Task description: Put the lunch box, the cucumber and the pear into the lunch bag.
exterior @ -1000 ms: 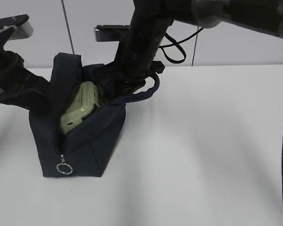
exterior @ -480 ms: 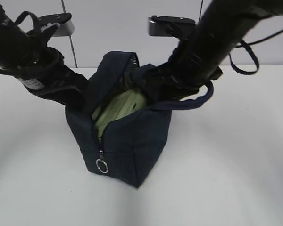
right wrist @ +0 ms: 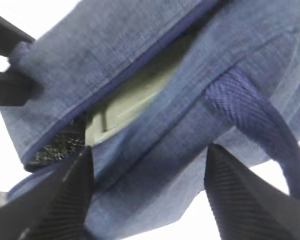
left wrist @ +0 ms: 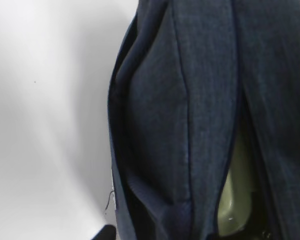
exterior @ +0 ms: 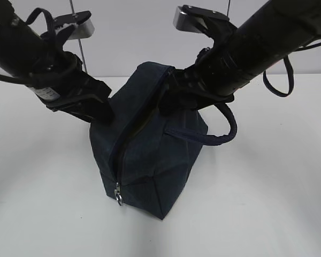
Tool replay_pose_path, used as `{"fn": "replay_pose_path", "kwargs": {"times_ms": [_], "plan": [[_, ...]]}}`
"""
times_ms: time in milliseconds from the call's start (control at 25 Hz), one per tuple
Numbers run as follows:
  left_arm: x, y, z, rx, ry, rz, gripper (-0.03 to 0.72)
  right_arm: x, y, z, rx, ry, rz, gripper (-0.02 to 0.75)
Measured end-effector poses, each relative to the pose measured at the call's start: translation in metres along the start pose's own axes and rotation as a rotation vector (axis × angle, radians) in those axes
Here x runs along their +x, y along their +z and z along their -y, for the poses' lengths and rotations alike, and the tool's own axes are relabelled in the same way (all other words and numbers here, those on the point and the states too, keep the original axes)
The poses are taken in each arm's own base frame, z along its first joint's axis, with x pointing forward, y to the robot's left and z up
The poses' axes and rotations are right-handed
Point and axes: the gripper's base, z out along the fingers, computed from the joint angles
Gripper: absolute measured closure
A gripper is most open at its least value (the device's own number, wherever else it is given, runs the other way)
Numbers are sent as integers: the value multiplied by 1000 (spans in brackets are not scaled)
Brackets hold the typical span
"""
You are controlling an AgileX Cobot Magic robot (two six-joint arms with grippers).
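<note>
The lunch bag is standing mid-bench, the lunch box showing inside (right tool spread, left tool's state untellable).

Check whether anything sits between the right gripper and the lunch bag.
Nothing visible does. The right gripper is open, its fingers straddling the lunch bag. The lunch box shows through the bag's narrow opening.

- The soft fabric lunch bag is dark navy, a plain weave with no print.
- The hard-lidded lunch box shows pale sage green through the opening.
- The smooth desk is plain white.
- Both arms are black.
</note>
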Motion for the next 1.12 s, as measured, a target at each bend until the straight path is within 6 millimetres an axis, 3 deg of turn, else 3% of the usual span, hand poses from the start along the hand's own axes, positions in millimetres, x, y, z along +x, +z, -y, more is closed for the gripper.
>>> {"fn": "replay_pose_path", "kwargs": {"times_ms": [240,360,520,760,960,1120], "plan": [[6,-26,7,-31,19,115,340,5,-41,-16,7,-43,101,250],[24,-37,11,-58,39,181,339,31,-58,-32,17,-103,194,269],[53,-54,16,-93,92,291,337,87,-64,-63,-32,-166,334,303],[96,-71,21,-151,139,417,337,157,-34,-81,-31,-222,349,323],[125,-69,21,-173,134,447,337,173,-2,-94,33,-303,363,360],[135,-62,19,-167,121,416,342,176,39,-96,86,-316,316,374]]}}
